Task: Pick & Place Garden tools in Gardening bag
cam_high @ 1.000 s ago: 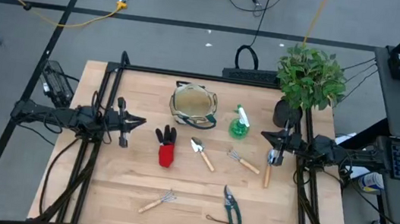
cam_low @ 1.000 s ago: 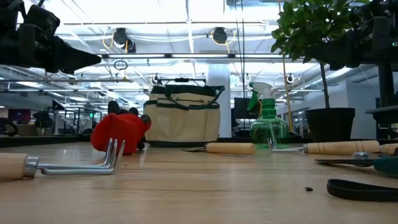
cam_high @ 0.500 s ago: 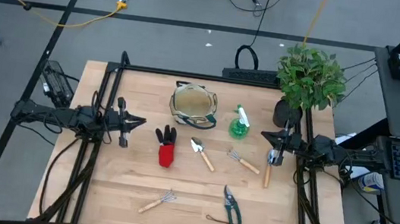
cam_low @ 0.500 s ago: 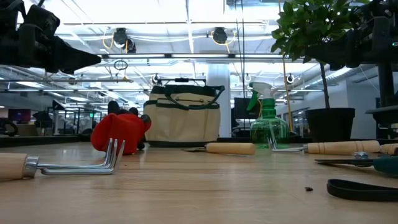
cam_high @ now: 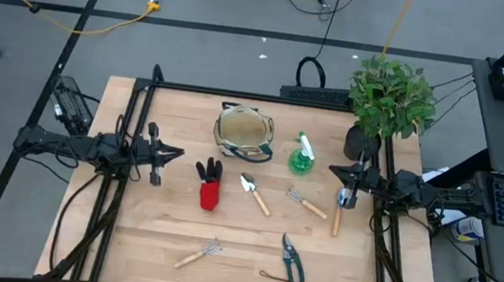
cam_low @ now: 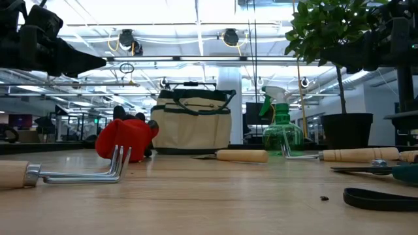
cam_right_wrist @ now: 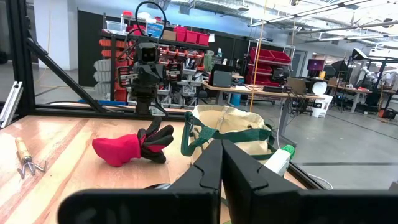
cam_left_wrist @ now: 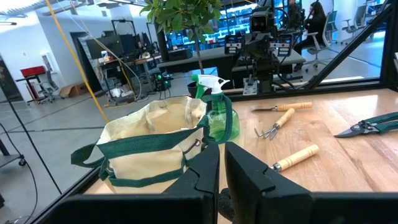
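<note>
At the back middle of the wooden table (cam_high: 143, 243) stands one gardening bag (cam_high: 243, 132), upright, its mouth open upward and nothing visible inside it from above. Just beside it toward the right arm stands one green spray bottle (cam_high: 301, 157), upright. In front of the bag lie the red-black gloves (cam_high: 209, 184), seen as a single bundle with dark fingers pointing at the bag. Next to them lies one trowel (cam_high: 254, 193) with a wooden handle, then one small hand fork (cam_high: 306, 203), also wooden-handled. A further wooden-handled tool (cam_high: 337, 215) lies under the right gripper's tip; its head cannot be made out. Near the front edge lie one small rake (cam_high: 198, 254) and one pair of pruning shears (cam_high: 291, 260), well apart from each other. That makes seven loose items in all, none of them in the bag.

One potted plant (cam_high: 389, 98) stands at the back right corner.

One left gripper (cam_high: 176, 156) hangs at the left edge of the table, its fingers nearly together with a thin gap, holding nothing. One right gripper (cam_high: 334, 171) hangs at the right edge, fingers closed together and empty.
</note>
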`<state>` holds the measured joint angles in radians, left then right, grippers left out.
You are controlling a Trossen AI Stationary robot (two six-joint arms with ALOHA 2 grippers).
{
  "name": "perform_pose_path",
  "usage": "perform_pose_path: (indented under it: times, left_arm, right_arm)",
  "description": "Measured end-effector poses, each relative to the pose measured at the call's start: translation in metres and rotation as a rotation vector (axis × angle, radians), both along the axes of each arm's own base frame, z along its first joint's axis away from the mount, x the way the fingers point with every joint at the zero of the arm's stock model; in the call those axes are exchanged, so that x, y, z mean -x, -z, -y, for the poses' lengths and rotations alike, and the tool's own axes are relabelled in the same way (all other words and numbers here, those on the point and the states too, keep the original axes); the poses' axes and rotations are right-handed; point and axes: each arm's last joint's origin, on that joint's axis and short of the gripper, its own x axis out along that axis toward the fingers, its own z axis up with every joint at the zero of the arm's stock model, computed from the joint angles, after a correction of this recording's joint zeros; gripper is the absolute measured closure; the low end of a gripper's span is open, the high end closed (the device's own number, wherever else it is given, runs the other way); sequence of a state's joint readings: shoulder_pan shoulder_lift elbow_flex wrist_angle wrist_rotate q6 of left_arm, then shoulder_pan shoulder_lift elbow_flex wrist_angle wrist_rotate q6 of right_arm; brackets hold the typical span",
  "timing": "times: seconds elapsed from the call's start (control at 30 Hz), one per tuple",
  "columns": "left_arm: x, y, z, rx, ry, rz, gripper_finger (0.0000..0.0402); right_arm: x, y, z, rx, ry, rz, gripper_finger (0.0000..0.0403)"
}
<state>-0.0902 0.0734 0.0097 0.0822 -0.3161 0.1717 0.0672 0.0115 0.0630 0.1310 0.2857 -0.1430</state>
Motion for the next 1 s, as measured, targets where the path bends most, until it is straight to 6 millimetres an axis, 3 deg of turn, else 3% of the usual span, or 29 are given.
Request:
perform_pose_path:
  times: [0.87,1.0]
  left_arm:
    - [0.0,0.0,0.0,0.0,0.0,0.0,0.0369]
    - [0.0,0.0,0.0,0.0,0.0,0.0,0.0369]
  right_arm:
    - [0.0,0.0,0.0,0.0,0.0,0.0,0.0403]
    - [0.0,-0.0002,-0.0001,-0.125,-0.017,0.029,0.0403]
